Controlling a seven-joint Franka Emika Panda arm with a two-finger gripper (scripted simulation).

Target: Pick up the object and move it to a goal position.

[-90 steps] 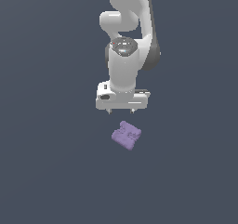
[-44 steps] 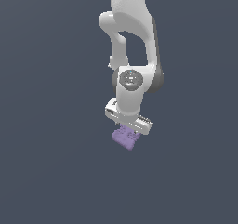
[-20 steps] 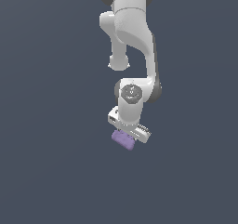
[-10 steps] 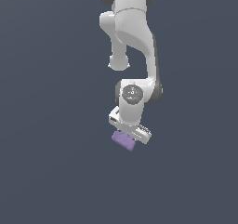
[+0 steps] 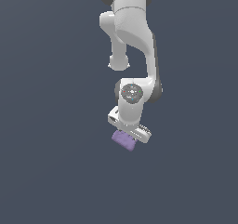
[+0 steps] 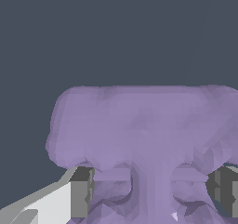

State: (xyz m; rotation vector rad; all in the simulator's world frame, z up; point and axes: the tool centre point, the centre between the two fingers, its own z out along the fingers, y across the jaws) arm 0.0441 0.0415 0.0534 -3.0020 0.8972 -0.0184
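- In my wrist view the lavender block (image 6: pixel 139 135) fills the foreground, seated between the two dark fingertips (image 6: pixel 82 190), one at each flank.
- Each pad sits against a notched side of the block; no gap is visible, so I judge the tool (image 6: pixel 151 190) clenched on the block, opened only to the block's width.
- I judge the notches were chosen because they give the pads flat seats.
- In the exterior view the block (image 5: pixel 124 140) sits directly beneath the tool (image 5: pixel 130 134), partly hidden by it.
- The wrist is tilted, matching the block's skewed lie.
- I cannot tell whether the block rests on the dark bench (image 5: pixel 46 172) or is clear of it.
- No goal marker is visible.
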